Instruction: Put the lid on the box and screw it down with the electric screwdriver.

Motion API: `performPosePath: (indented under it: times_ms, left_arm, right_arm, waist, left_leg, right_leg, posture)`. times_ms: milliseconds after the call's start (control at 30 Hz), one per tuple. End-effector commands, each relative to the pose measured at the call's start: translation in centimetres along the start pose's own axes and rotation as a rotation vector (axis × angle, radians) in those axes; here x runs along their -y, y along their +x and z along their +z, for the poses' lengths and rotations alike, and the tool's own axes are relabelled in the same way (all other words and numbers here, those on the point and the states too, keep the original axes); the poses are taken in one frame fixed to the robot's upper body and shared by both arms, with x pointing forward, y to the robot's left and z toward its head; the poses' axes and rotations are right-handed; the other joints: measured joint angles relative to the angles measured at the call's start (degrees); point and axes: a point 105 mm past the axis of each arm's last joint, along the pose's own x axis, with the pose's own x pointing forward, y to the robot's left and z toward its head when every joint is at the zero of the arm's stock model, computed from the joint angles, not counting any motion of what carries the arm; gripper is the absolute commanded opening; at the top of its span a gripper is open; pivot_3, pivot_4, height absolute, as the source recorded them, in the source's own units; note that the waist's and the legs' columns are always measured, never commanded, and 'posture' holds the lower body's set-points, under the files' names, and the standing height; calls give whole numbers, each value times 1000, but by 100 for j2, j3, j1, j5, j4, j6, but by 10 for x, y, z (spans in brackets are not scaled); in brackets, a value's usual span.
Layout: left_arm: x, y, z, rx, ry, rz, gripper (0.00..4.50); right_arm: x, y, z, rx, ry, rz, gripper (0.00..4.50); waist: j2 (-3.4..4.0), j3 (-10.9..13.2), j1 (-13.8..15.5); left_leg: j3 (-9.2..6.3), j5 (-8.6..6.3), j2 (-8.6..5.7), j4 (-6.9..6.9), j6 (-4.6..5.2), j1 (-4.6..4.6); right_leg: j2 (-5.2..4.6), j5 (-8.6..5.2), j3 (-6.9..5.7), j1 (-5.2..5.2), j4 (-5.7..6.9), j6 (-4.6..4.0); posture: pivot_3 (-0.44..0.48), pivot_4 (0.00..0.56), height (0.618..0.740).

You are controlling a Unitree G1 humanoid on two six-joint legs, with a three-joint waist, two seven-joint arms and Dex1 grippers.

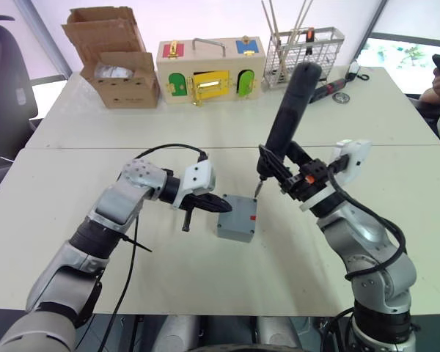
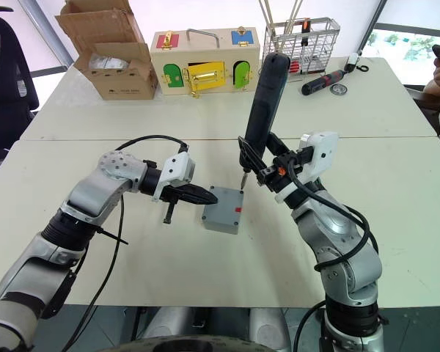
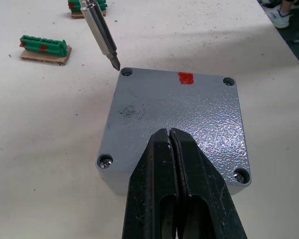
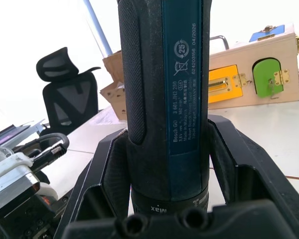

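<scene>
The left gripper [image 3: 172,137] is seen with its two black fingers pressed together, tips resting on the lid [image 3: 179,114], which sits on the box [image 1: 237,218] near the middle of the white table [image 1: 205,271]; the box's inside is hidden by the lid. A red mark [image 3: 185,78] is visible at the lid's right edge. Screw heads are seen in two left corners of the lid, while what the two right corner holes hold cannot be made out. To the right, the electric screwdriver [image 1: 287,117] is clamped upright and slightly tilted between the fingers of the right gripper [image 1: 290,176], its metal bit [image 3: 102,32] poised just above one far corner of the lid; contact cannot be judged. At the table's back stand a cardboard box [image 1: 117,59], a wooden box with coloured doors [image 1: 209,70] and a wire basket [image 1: 304,51].
</scene>
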Motion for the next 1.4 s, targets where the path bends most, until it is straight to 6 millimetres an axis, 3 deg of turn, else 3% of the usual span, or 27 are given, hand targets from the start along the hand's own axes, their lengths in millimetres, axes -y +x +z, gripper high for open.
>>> performPosePath:
  times_ms: [33, 300, 533, 700, 967, 1100, 1400]
  left_arm:
    - [-2, -3, 1, 0, 11, 17, 0]
    - [-3, -3, 1, 0, 10, 17, 0]
    - [-2, -3, 0, -3, 11, 16, 0]
    - [3, 2, -14, -53, 19, 2, 0]
    - [10, 8, -24, -74, 20, -22, 0]
    - [12, 9, -26, -81, 18, -32, 0]
    - [13, 9, -26, -86, 22, -30, 0]
  right_arm:
    - [-14, -2, 16, 62, -21, 57, 1988]
    - [-16, -3, 8, 28, -49, 67, 1988]
    - [-32, -5, -11, -56, -147, 161, 1988]
    - [-36, -11, -27, -113, -193, 178, 1988]
    - [-37, -20, -48, -182, -178, 168, 1988]
    - [-39, -22, -55, -207, -166, 169, 1988]
    - [-34, -24, -68, -246, -147, 136, 1988]
  waist:
    - [0, 0, -1]
    - [0, 0, -2]
    - [-1, -1, -1]
    - [-13, -8, -2]
    - [-76, -52, 17]
    - [-83, -64, 16]
    - [-96, -122, 21]
  left_leg:
    - [0, 0, 0, 0, 0, 0]
    - [0, 0, 0, 0, 0, 0]
    - [-1, 0, 0, 0, 1, 0]
    - [-1, -1, 2, 0, 1, 6]
    - [-7, -3, 6, -5, 3, 38]
    - [-8, -32, 12, -29, 50, 109]
    - [-18, -33, 20, -29, 50, 110]
  right_leg:
    - [0, 0, 0, 0, 0, 0]
    - [0, 0, 0, 1, -1, 0]
    - [2, 0, -1, 2, -1, 1]
    - [4, 0, -1, 8, -2, 1]
    - [9, -1, -2, 44, -10, 0]
    - [14, -5, -2, 121, -49, 2]
    - [22, -6, -5, 118, -79, 3]
  posture:
    - [0, 150, 740]
    - [0, 150, 740]
    - [0, 150, 740]
    - [0, 150, 740]
    - [0, 150, 740]
    - [0, 150, 740]
    - [0, 150, 740]
